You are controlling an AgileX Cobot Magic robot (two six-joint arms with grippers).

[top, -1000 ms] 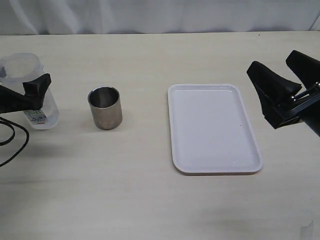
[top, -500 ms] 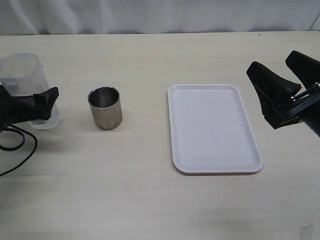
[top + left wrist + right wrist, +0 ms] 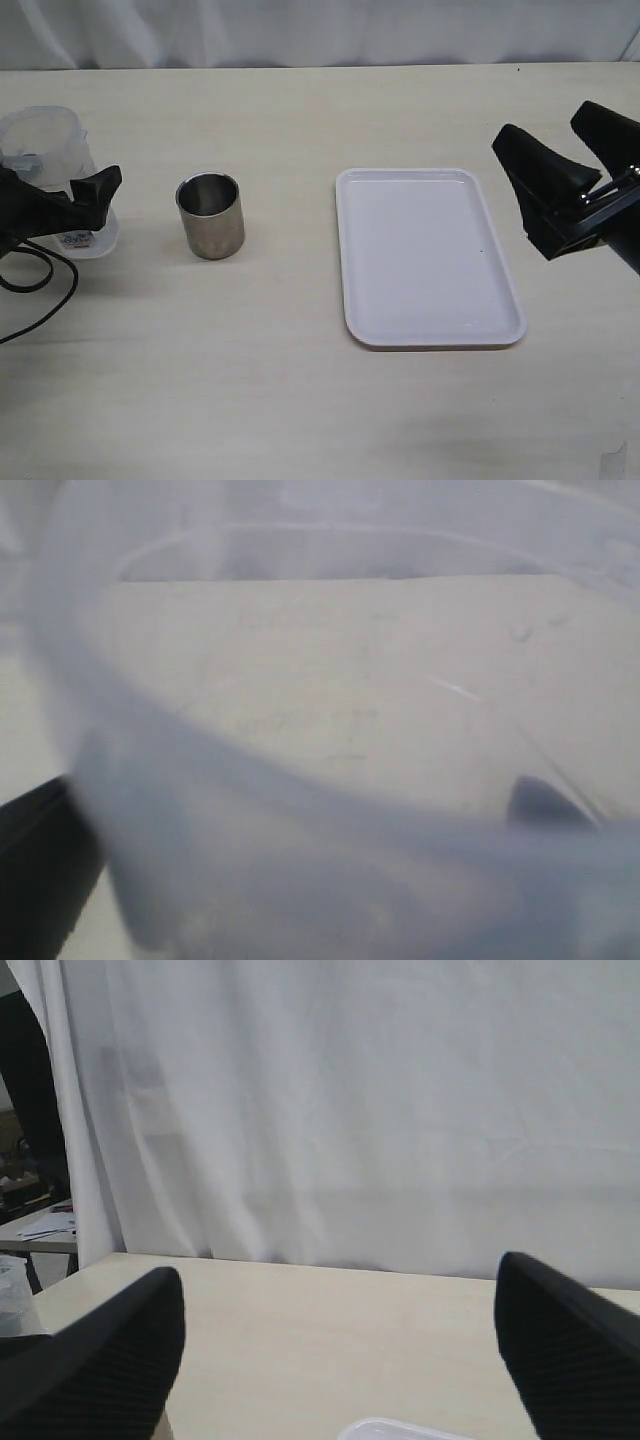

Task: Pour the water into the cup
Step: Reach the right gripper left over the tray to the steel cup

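At the far left of the counter stands the clear bottle, upright, with the water inside it; its level is hard to make out. The left gripper reaches in from the edge with its jaws spread wide and the bottle between them. Whether they touch it I cannot tell. Near the bottle, to its right, the steel cup stands upright, apart from both. Further right lies a flat white tray. Beyond its right edge the right gripper hangs above the counter with its jaws wide apart, holding nothing.
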